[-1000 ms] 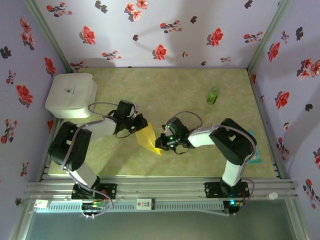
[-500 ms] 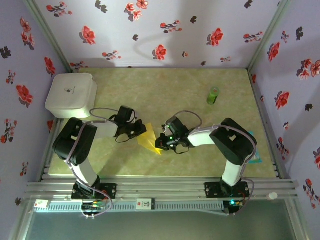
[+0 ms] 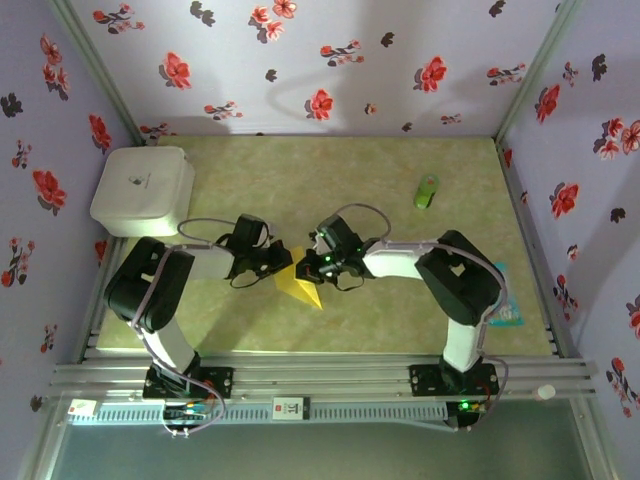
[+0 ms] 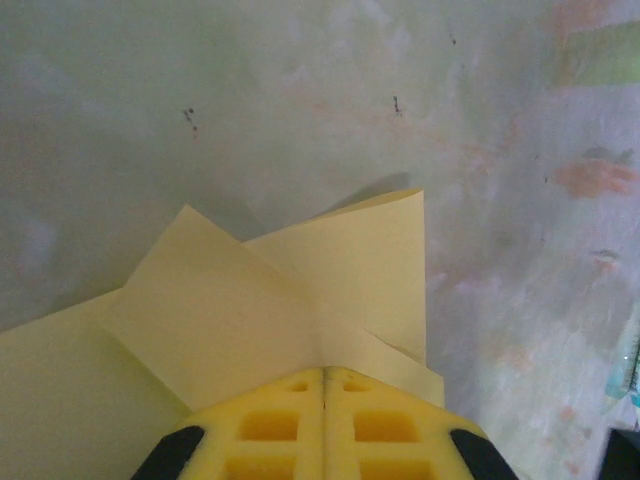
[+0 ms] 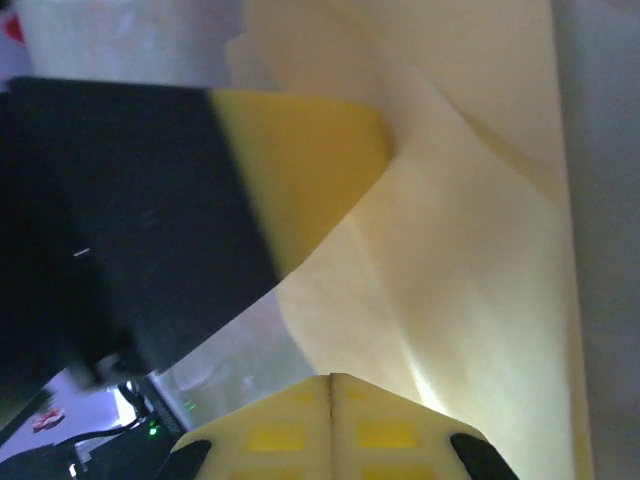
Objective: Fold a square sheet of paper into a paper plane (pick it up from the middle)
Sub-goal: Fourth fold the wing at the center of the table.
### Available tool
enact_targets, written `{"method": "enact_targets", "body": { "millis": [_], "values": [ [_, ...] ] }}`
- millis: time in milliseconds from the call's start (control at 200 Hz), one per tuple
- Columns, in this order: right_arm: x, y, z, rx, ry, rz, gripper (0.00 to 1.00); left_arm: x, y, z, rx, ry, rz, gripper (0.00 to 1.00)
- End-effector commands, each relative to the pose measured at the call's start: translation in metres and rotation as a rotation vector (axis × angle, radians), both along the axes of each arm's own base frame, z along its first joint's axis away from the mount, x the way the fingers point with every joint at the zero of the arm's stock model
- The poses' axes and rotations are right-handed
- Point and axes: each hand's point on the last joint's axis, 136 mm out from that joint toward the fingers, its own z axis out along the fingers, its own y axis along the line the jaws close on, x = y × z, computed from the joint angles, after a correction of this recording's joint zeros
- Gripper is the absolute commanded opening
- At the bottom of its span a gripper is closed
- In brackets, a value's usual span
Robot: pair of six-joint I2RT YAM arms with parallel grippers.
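- The left pincer (image 3: 282, 262) is seen fully closed. In the left wrist view its yellow pads (image 4: 268, 432) are pressed flat together with only a hairline seam between them.
- The square sheet of paper (image 4: 300, 300) is pressed down under those pads (it's already creased, with overlapping flaps fanned out ahead of the pads).
- The right pincer (image 3: 313, 268) is shut tight as well, and the same yellow paper lies beneath its tips in the right wrist view.
- One finger of the left pincer is caught close up by the right wrist camera, laid against the far side of the sheet.
- From above, the sheet is found near the middle of the bench (image 3: 350, 170), between the two pincers, with a pointed corner aimed at the near edge.
- It's resting on the bench.
- A white rounded box (image 3: 143, 188) is parked at the far left corner, and a green cylinder (image 3: 427, 190) is well apart on the right.
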Motion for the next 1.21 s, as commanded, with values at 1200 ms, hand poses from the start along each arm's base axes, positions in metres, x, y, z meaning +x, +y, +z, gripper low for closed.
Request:
{"method": "enact_targets", "body": {
  "millis": [1200],
  "values": [
    [-0.030,-0.019,-0.014,-0.022,0.026,0.006,0.05,-0.013,0.024,-0.022,0.053,0.069,0.061,0.03]
  ]
}}
